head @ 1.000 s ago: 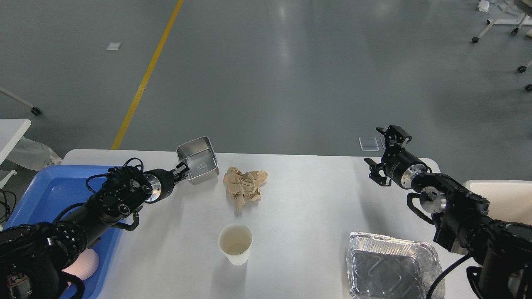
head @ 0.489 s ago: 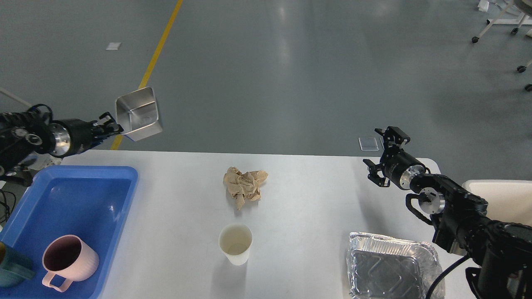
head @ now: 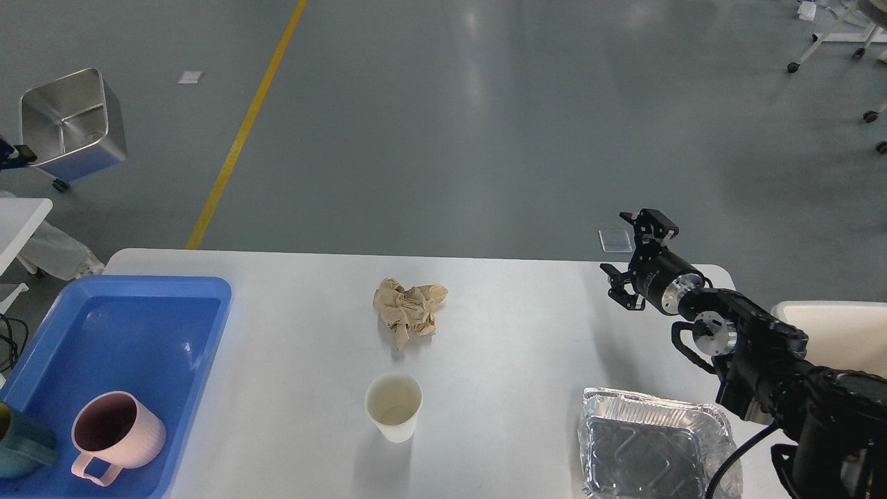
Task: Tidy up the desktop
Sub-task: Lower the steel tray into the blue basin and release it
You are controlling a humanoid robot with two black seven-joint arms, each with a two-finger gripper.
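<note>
Steel tin hangs upper left, my left gripper barely visible at the edge, jaws can't tell. Right gripper jaws apart, empty, over right side of white desktop filling lower frame.

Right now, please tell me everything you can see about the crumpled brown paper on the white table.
The crumpled brown paper looks like thin kraft paper or a napkin, tan, squeezed into a loose, irregular wad with many folds and one tail pointing toward the robot. It lies on the desktop, near the middle toward the far edge, beyond the white paper cup. Nothing else touches it; neither hand is near.
</note>
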